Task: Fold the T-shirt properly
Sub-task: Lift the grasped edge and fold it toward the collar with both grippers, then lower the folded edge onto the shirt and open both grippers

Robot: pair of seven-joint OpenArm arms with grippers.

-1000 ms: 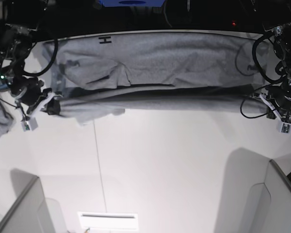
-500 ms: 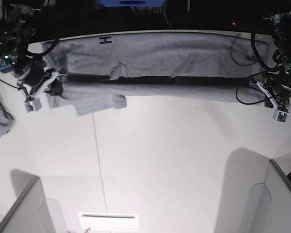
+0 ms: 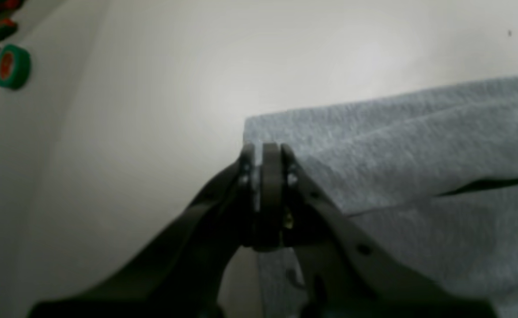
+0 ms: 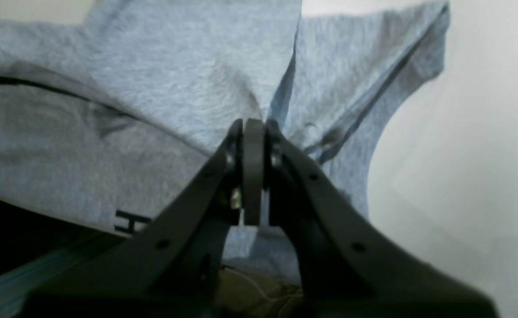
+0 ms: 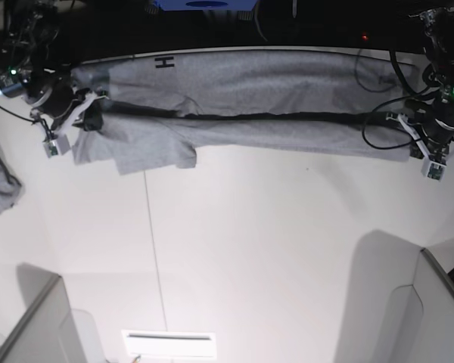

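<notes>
The T-shirt (image 5: 242,106) lies stretched across the far side of the worktop (image 5: 250,249) in the base view, doubled lengthwise with a dark seam of shadow along the fold. I have one tool at each end, presumably to keep the cloth taut while the fold is laid. A smaller grey cloth (image 5: 0,181) sits at that view's left edge, well apart.

Left wrist view: left tool (image 3: 265,150) pressed together, pinching the T-shirt's corner edge (image 3: 395,145) where it meets bare worktop. Cloth runs flat away from the pinch.

Right wrist view: right tool (image 4: 252,126) likewise clamped on a gathered pleat of T-shirt near the sleeve (image 4: 373,88). Black lettering (image 4: 130,221) shows below.

Judgement: lengthwise fold nearly laid; release looks to come next.
</notes>
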